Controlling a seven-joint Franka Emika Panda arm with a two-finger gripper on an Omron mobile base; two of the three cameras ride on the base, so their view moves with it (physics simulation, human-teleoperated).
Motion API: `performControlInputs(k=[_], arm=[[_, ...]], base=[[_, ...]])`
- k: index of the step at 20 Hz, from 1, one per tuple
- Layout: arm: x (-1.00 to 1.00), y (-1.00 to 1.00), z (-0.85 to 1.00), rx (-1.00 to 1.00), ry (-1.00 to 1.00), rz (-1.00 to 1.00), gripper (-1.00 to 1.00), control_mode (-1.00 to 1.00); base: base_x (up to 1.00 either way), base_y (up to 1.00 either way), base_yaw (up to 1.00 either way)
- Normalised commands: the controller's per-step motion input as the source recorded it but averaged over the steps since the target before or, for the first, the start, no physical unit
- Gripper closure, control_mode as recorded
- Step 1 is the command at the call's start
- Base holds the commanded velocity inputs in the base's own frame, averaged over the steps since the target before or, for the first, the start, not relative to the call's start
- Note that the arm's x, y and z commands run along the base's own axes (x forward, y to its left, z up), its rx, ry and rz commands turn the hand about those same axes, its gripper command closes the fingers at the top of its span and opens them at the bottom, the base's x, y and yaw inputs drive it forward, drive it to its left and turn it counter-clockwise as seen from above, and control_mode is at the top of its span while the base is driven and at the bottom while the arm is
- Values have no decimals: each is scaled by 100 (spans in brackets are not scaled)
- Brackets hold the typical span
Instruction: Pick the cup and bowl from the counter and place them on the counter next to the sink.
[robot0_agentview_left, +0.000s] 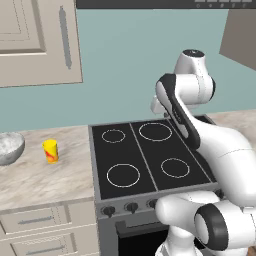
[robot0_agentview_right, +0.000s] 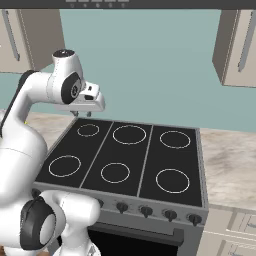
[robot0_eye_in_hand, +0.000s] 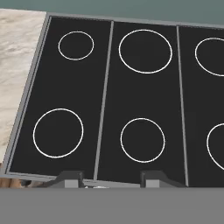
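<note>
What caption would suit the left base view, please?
Arm raised over the black stovetop; yellow cup and speckled bowl wait on the counter.

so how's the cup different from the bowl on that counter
The cup is a small yellow tumbler with a red-orange patch; the bowl is grey-white and speckled like stone. The bowl is far wider than the cup, and round where the cup is tall and narrow. The cup stands nearer the stovetop; the bowl sits further left, cut by the picture's edge. Both stand upright and apart on the counter, untouched.
</note>
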Motion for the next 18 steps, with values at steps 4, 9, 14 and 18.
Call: performControlInputs(k=[4,9,14,18], arm=[[-4,22,0,0,0,0,-100,-100],[-8,44,-3,0,3,0,-100,-100],[-4,42,-19,4,7,0,-100,-100],[0,33,-29,11,5,0,-100,-100]], base=[[0,0,0],[0,0,0],[0,0,0],[0,0,0]])
